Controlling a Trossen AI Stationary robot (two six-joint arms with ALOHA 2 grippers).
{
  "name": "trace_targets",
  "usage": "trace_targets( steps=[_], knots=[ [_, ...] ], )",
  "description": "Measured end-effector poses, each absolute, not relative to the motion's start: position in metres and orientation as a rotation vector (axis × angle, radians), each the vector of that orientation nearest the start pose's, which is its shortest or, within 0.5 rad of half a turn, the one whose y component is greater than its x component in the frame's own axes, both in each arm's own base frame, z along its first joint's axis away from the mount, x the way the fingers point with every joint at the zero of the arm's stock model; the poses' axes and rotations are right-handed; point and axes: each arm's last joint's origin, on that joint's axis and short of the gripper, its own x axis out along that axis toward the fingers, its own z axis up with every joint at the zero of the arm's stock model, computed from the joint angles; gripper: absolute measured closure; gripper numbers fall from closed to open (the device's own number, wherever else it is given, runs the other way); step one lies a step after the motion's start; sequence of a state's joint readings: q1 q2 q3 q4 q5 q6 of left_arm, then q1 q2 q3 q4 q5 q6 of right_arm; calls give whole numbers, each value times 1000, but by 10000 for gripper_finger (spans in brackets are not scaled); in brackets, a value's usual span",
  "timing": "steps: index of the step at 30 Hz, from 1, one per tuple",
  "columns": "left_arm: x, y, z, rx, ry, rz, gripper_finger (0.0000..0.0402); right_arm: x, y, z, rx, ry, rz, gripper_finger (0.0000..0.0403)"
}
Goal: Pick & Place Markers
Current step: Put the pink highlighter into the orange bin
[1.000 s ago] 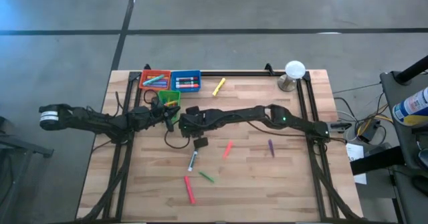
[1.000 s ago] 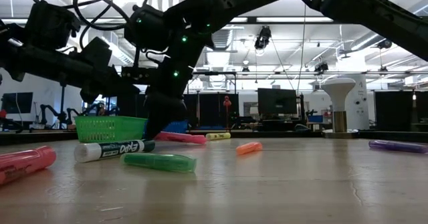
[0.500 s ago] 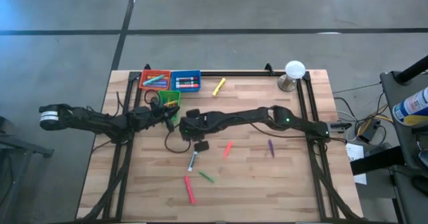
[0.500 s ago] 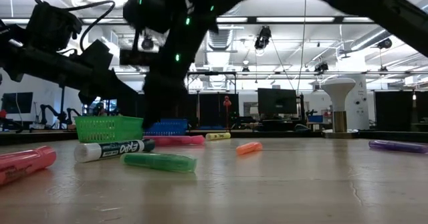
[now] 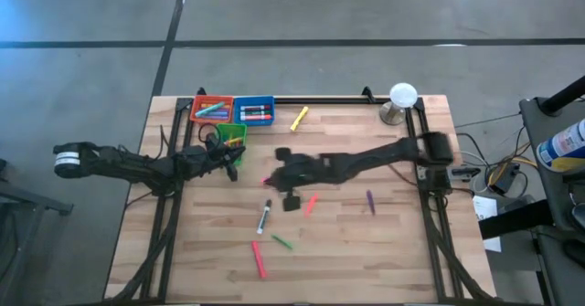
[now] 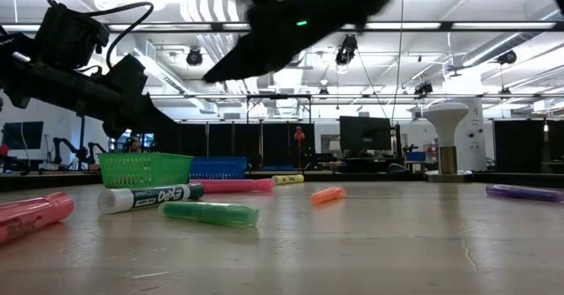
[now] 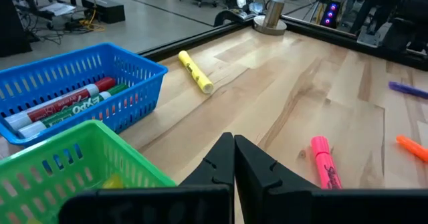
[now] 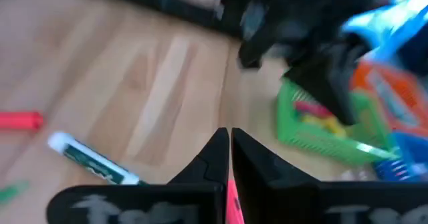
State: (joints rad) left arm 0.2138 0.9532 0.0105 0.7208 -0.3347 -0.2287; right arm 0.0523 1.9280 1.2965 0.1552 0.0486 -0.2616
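Wooden table point(image 5: 384, 251) under both arms. Right gripper point(image 8: 228, 150) raised over table middle, fingers pinched shut, empty. Left gripper point(image 7: 233, 158) clenched, empty, beside green bin point(image 5: 230, 134). Loose markers point(image 5: 263, 218) scattered toward front; others in red bin point(image 5: 209, 108), blue bin point(image 5: 254, 110).

A robotics lab or workshop hall: beyond the wooden counter point(image 6: 370, 242) stretch an open ceiling hung with strip lights point(image 6: 441, 25) and cables, dark monitors point(image 6: 365, 135) on benches, and another small robot arm point(image 6: 66, 147) far off, over a polished concrete floor point(image 5: 366, 9).
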Motion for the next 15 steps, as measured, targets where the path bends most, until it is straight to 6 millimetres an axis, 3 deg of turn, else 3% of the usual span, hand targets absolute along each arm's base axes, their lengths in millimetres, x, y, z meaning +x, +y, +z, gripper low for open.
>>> trace_targets(
  steps=[6,10,15],
  knots=[
    [150,42,138,-223,158,546,397,357,17,217,-267,130,16,390],
    [158,42,144,-234,200,494,397,311,13,211,-236,62,3,390],
    [177,45,158,-256,414,508,379,267,11,204,-188,29,-6,390]
  ],
)
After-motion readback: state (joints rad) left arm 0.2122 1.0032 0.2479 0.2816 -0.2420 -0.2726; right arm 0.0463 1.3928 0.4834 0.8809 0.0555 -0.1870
